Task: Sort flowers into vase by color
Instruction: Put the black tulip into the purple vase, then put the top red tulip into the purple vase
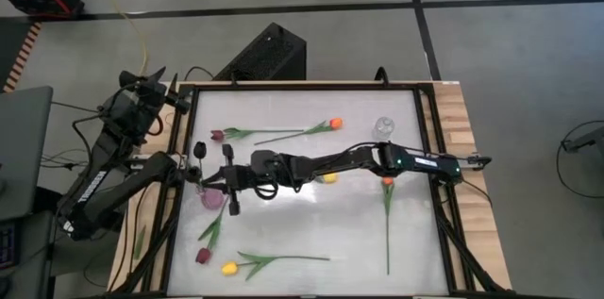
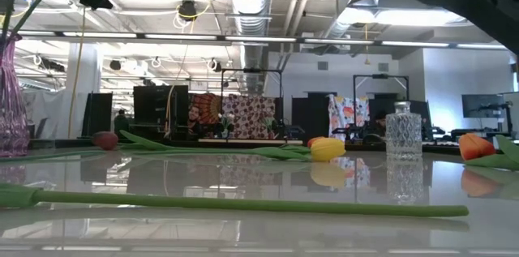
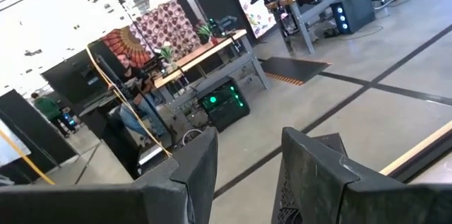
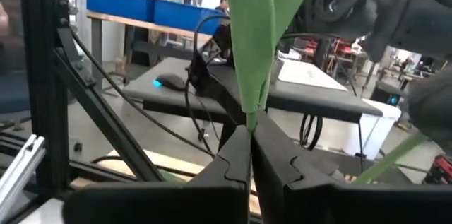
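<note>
My right gripper (image 1: 211, 184) reaches across the table to its left side, right over the purple vase (image 1: 212, 199), and is shut on a green-stemmed flower (image 4: 253, 54) with a dark head. My left gripper (image 3: 244, 181) waits open beyond the table's left edge, with nothing between its fingers. Lying flat on the table are a maroon flower (image 1: 218, 134), an orange one (image 1: 334, 124), a yellow one (image 1: 329, 178) partly under my right arm, another orange (image 1: 387, 182), another maroon (image 1: 201, 256) and another yellow (image 1: 228, 268). My right gripper pinches the flower's green stem and leaf (image 4: 251, 111) between its two fingers, which lie about level and come from the table's right side. The leaf stands up past the fingers. In the low view the stem (image 2: 31, 4) slants down toward the vase's mouth (image 2: 6, 40).
A clear glass vase (image 1: 382, 127) stands at the table's far right. A black frame (image 1: 302, 85) rims the table, with wooden strips outside it. My right arm (image 1: 377, 159) spans the table's middle above the flowers.
</note>
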`<act>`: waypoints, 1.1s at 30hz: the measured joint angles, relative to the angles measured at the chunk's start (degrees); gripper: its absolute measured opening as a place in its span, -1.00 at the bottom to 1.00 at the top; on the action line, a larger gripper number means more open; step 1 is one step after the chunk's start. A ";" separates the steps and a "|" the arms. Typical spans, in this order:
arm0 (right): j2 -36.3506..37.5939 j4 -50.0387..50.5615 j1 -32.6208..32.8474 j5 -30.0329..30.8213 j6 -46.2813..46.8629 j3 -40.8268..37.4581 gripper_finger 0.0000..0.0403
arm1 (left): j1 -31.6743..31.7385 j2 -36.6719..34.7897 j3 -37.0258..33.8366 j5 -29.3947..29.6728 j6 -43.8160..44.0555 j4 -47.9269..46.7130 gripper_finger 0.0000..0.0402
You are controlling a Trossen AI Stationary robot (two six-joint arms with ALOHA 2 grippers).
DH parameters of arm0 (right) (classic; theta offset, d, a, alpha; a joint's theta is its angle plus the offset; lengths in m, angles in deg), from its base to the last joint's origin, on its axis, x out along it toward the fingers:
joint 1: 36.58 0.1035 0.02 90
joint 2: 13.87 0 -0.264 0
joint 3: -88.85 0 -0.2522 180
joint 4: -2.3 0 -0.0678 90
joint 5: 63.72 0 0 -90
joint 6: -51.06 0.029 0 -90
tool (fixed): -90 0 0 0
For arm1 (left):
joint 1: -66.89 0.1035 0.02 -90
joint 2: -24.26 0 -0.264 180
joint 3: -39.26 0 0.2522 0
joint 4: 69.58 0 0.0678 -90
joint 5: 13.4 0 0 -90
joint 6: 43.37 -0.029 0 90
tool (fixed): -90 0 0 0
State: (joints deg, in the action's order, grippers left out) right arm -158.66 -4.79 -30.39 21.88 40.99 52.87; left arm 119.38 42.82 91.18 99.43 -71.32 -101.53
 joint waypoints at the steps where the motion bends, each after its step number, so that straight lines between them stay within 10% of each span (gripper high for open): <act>1: 0.00 0.48 -0.04 0.00 0.02 0.00 -0.80 | 0.00 0.00 0.00 0.00 -0.01 -0.01 -0.26; 22: 1.70 15.99 -1.51 -1.64 3.61 -0.02 -0.66 | 0.00 -2.39 -4.59 1.40 -3.79 4.80 -0.26; 33: 6.90 35.51 -1.85 -1.73 1.87 0.00 -0.10 | 0.00 -7.96 -4.57 1.84 -3.77 3.13 -0.26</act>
State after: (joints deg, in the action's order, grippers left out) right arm -151.76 30.72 -32.24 20.15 42.86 52.87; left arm 119.38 34.87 86.61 101.26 -75.09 -98.40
